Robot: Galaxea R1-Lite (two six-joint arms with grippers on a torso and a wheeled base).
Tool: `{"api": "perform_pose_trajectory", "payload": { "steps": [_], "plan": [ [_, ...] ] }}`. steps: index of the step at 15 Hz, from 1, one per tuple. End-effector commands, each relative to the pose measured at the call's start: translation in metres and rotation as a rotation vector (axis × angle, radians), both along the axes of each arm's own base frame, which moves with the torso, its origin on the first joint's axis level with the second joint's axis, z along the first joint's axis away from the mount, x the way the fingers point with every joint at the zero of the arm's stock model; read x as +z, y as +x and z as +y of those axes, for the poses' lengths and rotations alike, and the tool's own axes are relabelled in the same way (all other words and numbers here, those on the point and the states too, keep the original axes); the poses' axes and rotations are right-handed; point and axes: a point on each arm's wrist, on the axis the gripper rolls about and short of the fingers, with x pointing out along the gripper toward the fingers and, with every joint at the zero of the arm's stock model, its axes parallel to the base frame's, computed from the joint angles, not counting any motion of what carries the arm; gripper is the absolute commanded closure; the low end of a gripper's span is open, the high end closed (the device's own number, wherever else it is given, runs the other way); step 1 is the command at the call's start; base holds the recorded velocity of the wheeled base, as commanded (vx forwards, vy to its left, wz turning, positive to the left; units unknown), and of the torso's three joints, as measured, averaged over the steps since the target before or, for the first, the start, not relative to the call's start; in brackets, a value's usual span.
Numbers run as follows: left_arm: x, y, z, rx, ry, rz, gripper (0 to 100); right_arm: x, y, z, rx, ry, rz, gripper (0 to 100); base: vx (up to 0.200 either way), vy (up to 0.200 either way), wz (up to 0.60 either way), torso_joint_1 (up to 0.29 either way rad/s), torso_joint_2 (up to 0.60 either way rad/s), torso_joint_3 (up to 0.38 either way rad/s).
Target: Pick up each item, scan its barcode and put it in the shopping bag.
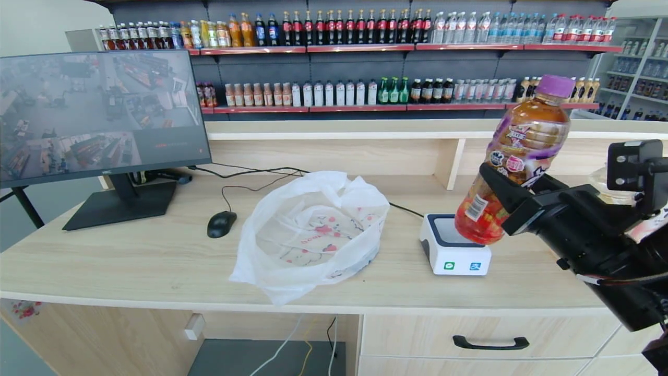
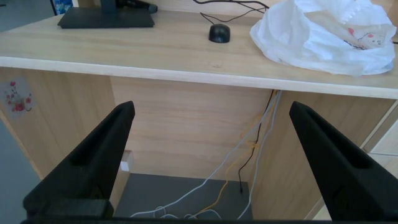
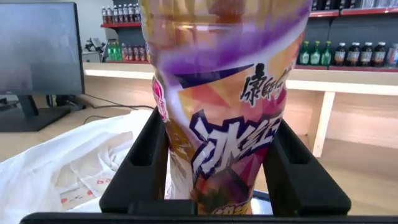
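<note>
The right pincer (image 1: 502, 189) (image 3: 217, 171) was clamped on the middle of a drink bottle (image 1: 527, 136) (image 3: 224, 93), one finger on each side of the label. The bottle, filled with amber-red liquid and topped with a purple cap, leaned with its cap toward 1 o'clock in the head view. A white barcode patch showed low on its side. Its base hung just over the top face of the white scanner (image 1: 454, 253), which sat on the desk (image 1: 130, 261) at the bottle's 6 o'clock.

At the scanner's 9 o'clock, just beside it, lay the white shopping bag (image 1: 313, 230) (image 2: 323, 34) (image 3: 68, 168), its mouth open upward. A black mouse (image 1: 221, 223) (image 2: 218, 33) rested at the bag's 9 o'clock, and a monitor (image 1: 99, 112) stood at about 10 o'clock from the mouse. Shelves of bottled drinks (image 1: 365, 31) lined the wall at 12 o'clock behind the desk.

The left pincer (image 2: 211, 124) was spread wide and held nothing. It hung low before the desk's front edge, facing the opening underneath, where loose cables (image 2: 249, 162) dangled.
</note>
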Motion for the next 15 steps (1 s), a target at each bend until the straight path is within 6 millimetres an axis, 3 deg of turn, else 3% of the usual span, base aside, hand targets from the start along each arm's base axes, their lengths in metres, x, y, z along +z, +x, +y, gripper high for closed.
{"api": "perform_pose_trajectory", "payload": {
  "steps": [1,7,15],
  "plan": [
    [0.0,0.0,0.0,0.0,0.001,0.0,0,-0.0013,0.0,0.0002,-0.001,-0.002,0.004,100,0.0,0.0,0.0,0.0,0.0,0.0],
    [0.0,0.0,0.0,0.0,-0.001,0.0,0,-0.0072,0.0044,0.0017,0.01,0.03,0.04,100,0.0,0.0,0.0,0.0,0.0,0.0],
    [0.0,0.0,0.0,0.0,-0.002,0.0,0,-0.0062,0.0024,0.005,0.034,0.047,0.042,100,0.0,0.2,0.0,0.002,0.0,0.001]
  ]
}}
